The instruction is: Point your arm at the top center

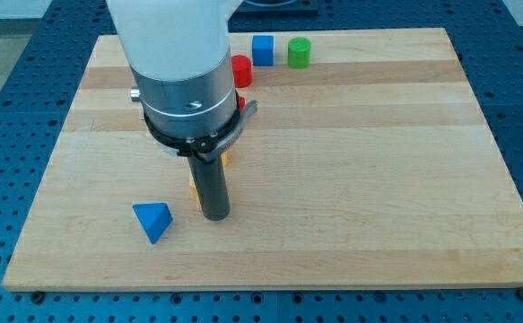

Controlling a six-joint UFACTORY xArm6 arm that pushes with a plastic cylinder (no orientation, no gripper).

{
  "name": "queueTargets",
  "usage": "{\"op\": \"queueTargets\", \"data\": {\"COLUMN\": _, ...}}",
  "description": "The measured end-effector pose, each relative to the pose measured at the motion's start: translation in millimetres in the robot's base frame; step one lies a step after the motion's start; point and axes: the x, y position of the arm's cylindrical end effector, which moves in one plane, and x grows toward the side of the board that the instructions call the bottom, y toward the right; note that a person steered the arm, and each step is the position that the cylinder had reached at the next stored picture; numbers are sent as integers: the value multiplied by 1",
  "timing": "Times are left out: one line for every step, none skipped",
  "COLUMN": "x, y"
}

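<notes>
My tip [215, 216] rests on the wooden board [378, 179], left of centre and low in the view. A blue triangular block [152, 221] lies just to the tip's left. A yellow block [195, 188] is mostly hidden behind the rod, touching or very near it. At the view's top, a blue cube [262, 49], a green cylinder [299, 53] and a red cylinder [240, 70] stand close together near the top edge's middle. The arm body [176, 54] hides part of the red block and the board behind it.
The board sits on a blue perforated table [10, 108]. A small red piece [240, 101] peeks out beside the arm's collar; its shape is hidden.
</notes>
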Motion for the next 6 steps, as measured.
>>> {"op": "queueTargets", "data": {"x": 48, "y": 33}}
{"op": "queueTargets", "data": {"x": 80, "y": 36}}
{"op": "queueTargets", "data": {"x": 81, "y": -11}}
{"op": "queueTargets", "data": {"x": 80, "y": -114}}
{"op": "queueTargets", "data": {"x": 79, "y": -209}}
{"op": "queueTargets", "data": {"x": 74, "y": -233}}
